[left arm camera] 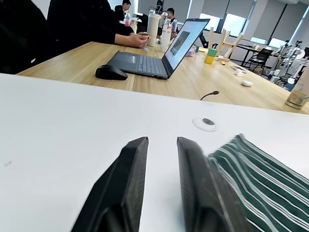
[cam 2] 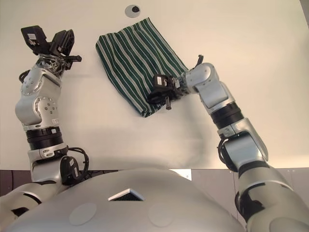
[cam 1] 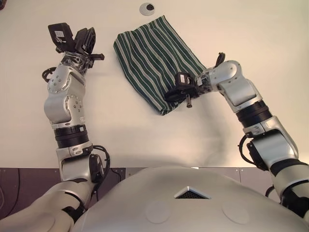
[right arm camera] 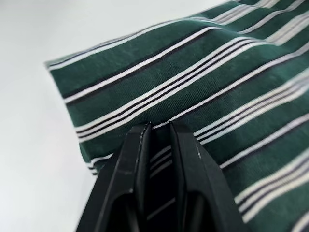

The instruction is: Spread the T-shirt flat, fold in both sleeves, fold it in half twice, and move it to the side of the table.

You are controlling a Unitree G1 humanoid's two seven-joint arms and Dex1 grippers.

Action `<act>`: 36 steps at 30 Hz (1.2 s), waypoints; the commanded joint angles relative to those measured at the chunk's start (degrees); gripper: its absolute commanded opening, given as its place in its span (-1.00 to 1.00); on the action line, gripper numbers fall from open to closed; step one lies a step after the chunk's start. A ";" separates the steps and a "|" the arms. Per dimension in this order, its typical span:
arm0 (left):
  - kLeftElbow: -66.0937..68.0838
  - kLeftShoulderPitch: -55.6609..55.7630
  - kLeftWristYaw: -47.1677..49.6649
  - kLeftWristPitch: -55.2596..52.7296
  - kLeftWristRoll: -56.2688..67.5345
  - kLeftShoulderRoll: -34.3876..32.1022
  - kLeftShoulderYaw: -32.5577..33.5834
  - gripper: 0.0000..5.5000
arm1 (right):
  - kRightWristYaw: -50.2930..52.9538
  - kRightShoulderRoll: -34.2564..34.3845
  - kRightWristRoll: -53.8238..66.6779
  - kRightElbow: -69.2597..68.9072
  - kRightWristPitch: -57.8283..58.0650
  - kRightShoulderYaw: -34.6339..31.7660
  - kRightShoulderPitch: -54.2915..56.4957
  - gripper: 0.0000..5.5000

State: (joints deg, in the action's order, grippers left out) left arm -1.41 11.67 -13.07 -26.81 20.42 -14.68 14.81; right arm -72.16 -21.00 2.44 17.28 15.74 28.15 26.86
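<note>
T-shirt point(cam 1: 149, 58), folded into a striped rectangle, lay slantwise on the table point(cam 1: 241, 29), well away from any side. The right gripper point(right arm camera: 161, 126) had its 2 fingers drawn narrow on the near edge, seemingly nipping cloth to drag it aside. The left gripper point(left arm camera: 161, 142) hovered near the shirt's left corner, slightly parted and empty, likely keeping clear.

Open-plan office: past left gripper point(left arm camera: 162, 143), long wooden desk point(left arm camera: 217, 79) with open laptop point(left arm camera: 161, 53), mouse point(left arm camera: 111, 72), bottles point(left arm camera: 153, 26) (office chair point(left arm camera: 260, 55) farther back); big windows point(left arm camera: 234, 21) beyond.
</note>
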 commanded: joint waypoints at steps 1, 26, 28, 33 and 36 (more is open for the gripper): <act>-1.64 -0.95 0.06 -1.24 0.76 0.39 -0.08 -0.62 | 3.62 5.64 5.84 -6.10 9.11 -1.86 -3.19 -0.75; -20.28 -31.53 -22.44 -4.25 -6.19 -23.14 -31.19 -0.62 | 12.05 -3.96 21.18 -9.24 21.11 -22.86 1.59 -0.75; -20.78 -32.96 -24.84 -2.28 -6.13 -26.21 -29.70 -0.62 | 11.35 -5.29 20.10 -10.71 19.75 -21.78 -0.52 -0.75; -23.40 -36.49 -31.57 0.11 -4.63 -34.54 -23.33 -0.62 | 8.15 -9.31 16.48 -12.23 15.08 -17.91 -4.79 -0.75; -24.86 -36.72 -34.32 1.15 -4.11 -38.24 -18.54 -0.62 | 6.47 -10.73 14.98 -13.91 12.52 -15.99 -6.67 -0.75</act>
State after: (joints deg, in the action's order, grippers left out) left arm -26.78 -23.42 -46.23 -24.04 17.32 -49.66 -6.25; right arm -64.74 -30.33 18.48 5.16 30.10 10.58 21.22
